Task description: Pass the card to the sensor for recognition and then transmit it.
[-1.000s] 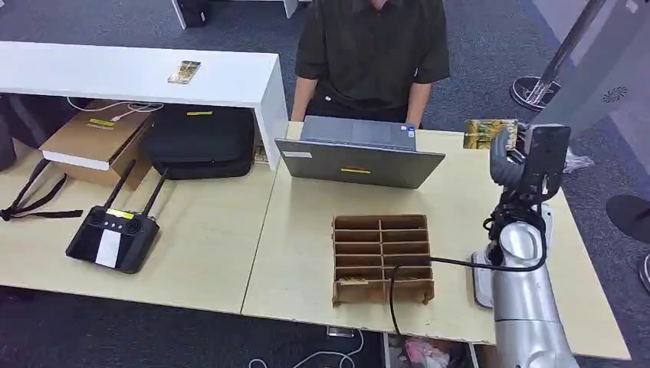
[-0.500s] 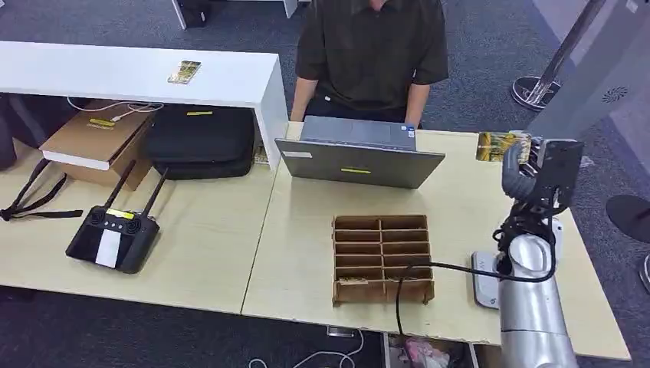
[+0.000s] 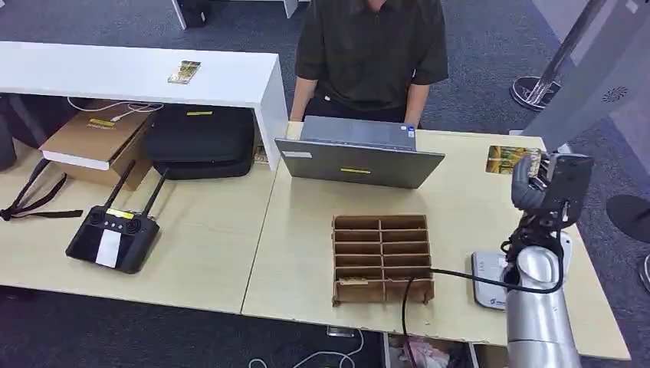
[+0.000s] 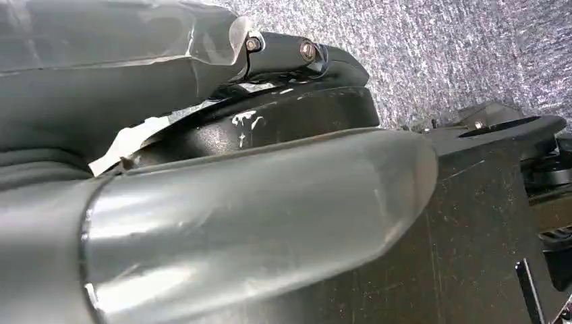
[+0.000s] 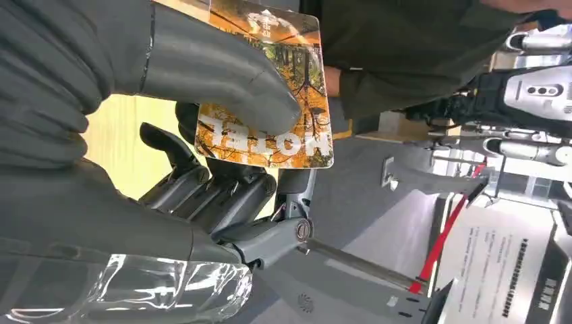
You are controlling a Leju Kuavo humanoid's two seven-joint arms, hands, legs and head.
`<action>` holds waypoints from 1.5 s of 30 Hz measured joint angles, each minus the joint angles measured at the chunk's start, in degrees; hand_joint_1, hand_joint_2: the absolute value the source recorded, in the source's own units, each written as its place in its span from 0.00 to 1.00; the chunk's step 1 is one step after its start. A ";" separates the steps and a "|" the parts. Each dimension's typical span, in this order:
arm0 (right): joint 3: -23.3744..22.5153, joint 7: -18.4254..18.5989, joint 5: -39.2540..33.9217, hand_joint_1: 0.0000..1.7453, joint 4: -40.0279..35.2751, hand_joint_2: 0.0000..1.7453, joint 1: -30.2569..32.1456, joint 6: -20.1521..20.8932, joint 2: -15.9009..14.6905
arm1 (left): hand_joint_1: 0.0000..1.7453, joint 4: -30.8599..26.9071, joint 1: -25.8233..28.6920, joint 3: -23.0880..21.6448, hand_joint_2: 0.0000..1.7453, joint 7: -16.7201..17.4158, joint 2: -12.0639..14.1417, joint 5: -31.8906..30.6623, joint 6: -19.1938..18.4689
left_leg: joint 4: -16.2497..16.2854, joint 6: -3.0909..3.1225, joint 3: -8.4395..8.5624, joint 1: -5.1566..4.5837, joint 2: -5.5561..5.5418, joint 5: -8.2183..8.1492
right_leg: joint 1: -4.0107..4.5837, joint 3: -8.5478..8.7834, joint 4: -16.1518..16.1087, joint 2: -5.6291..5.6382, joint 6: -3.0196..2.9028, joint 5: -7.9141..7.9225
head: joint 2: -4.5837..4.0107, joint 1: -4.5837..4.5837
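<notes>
Holding orange forest-print plastic card (image 5: 270, 101) pinched between thumb and fingers of our right hand (image 3: 536, 180), long axis flat; grey sensor pad (image 3: 484, 280) lies nearer us, below hand.

Card (image 3: 507, 159): small, rectangular, printed with an orange-and-yellow autumn forest scene and large white lettering along one edge (image 5: 270, 101). Pinched between thumb and darker fingers of the right hand (image 3: 536, 180), raised above the table's (image 3: 306, 261) far right corner, printed face up toward the head camera. Roughly level, long side running across the table edge. Sensor (image 3: 487, 280): flat light-grey pad with rounded corners, lying near the table's right front edge, partly hidden behind the silver forearm, a black cable leading off from the arm toward the front edge. Card well apart from it, farther back.
</notes>
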 joint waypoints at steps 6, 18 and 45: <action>-1.42 0.11 -1.44 0.99 -0.59 1.00 3.17 0.06 0.00 | 0.00 0.00 0.06 0.35 0.00 0.04 0.00 0.15 0.44 | 0.00 0.00 -0.01 0.00 -0.01 0.00 | 0.00 0.00 0.00 -0.02 0.00 0.00 | 0.00 -0.02; -3.17 0.11 -3.56 1.00 -3.78 1.00 11.72 -0.50 0.17 | 0.00 0.00 0.16 1.40 0.00 0.48 0.02 0.13 0.79 | -0.01 0.00 -0.03 0.00 -0.01 -0.01 | 0.00 -0.01 0.00 -0.02 0.00 -0.01 | 0.00 -0.02; -6.14 -0.13 -6.99 0.99 -4.61 1.00 16.62 -2.34 0.35 | 0.00 0.00 0.19 1.84 0.00 -0.20 0.44 -0.24 1.16 | -0.01 0.00 -0.03 0.00 0.00 -0.01 | 0.00 -0.03 0.00 -0.01 0.00 -0.01 | 0.00 -0.02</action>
